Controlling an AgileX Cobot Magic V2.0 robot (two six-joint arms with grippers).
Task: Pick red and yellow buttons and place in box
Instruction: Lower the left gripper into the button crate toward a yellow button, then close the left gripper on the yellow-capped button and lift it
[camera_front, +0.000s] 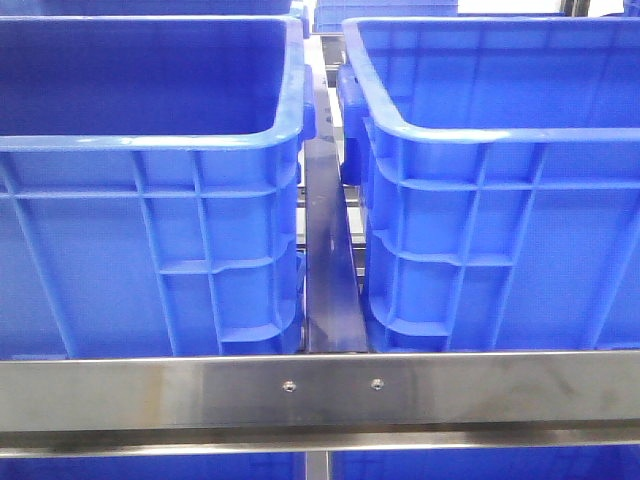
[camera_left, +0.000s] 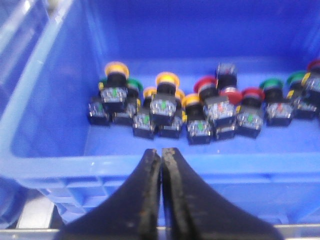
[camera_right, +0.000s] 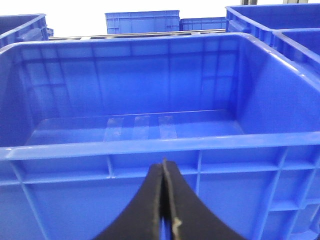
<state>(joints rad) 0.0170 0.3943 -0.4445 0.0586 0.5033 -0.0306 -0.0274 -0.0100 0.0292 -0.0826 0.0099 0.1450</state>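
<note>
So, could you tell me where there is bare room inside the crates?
The crate before the right gripper shows a bare floor wall to wall. In the crate before the left gripper, push-buttons crowd the middle; only the near floor strip is free.

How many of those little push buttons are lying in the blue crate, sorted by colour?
Yellow buttons: 5
Red buttons: 4, one cut off at the picture's edge
Green buttons: 4
Total: 13, roughly. The left wrist view is blurred, and the buttons overlap in the crate.
</note>
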